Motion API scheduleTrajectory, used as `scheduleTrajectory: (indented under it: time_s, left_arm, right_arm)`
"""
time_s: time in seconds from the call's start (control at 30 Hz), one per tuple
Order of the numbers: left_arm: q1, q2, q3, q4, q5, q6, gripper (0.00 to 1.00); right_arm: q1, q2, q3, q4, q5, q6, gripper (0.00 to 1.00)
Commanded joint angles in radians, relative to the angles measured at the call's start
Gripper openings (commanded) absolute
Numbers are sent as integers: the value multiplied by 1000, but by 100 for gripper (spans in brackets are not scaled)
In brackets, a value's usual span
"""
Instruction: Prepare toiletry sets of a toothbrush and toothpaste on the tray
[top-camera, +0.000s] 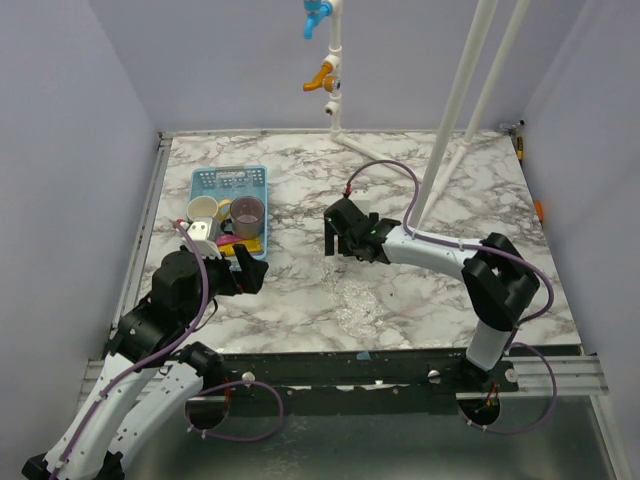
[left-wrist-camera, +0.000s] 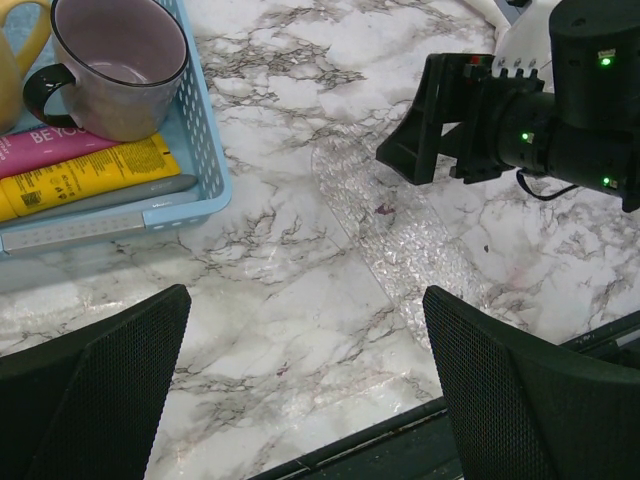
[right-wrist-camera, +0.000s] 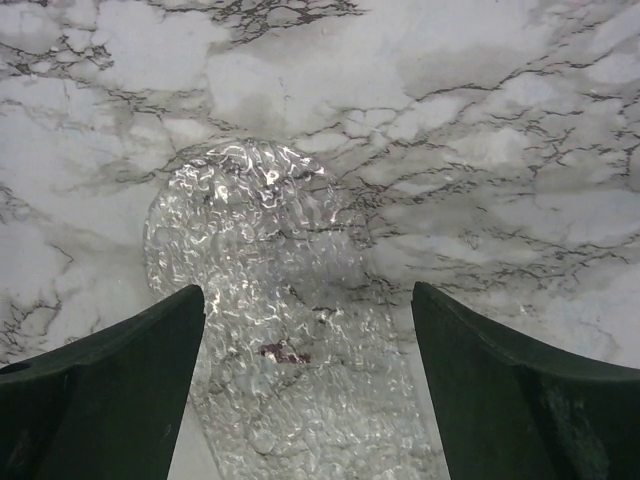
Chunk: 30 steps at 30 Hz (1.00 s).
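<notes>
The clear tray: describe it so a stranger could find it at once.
Start at the marble table and look near its front edge, right of the light-blue basket. There lies the tray, flat on the surface. Unlike the coloured basket, it is transparent, showing only as a bumpy, glittering patch over the marble.

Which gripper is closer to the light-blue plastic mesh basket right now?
Left. The left gripper sits beside the near right corner of the light-blue plastic mesh basket; the right gripper hangs well off to its right, by the clear textured tray.

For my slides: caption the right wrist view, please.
Open right fingers hover above the clear textured tray on the marble table.
</notes>
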Motion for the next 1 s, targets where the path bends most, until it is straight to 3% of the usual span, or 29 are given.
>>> scheduleTrajectory:
  time_s: [0.0, 0.47, 0.97]
  left_arm:
    - [7, 1, -10, -15, 22, 11, 99]
    - [8, -5, -10, -13, 25, 12, 99]
    - [8, -11, -10, -15, 22, 11, 99]
  right_arm:
    - [-29, 53, 34, 61, -95, 37, 89]
    - [-86, 149, 36, 104, -169, 77, 98]
    - [-87, 162, -32, 215, -408, 5, 96]
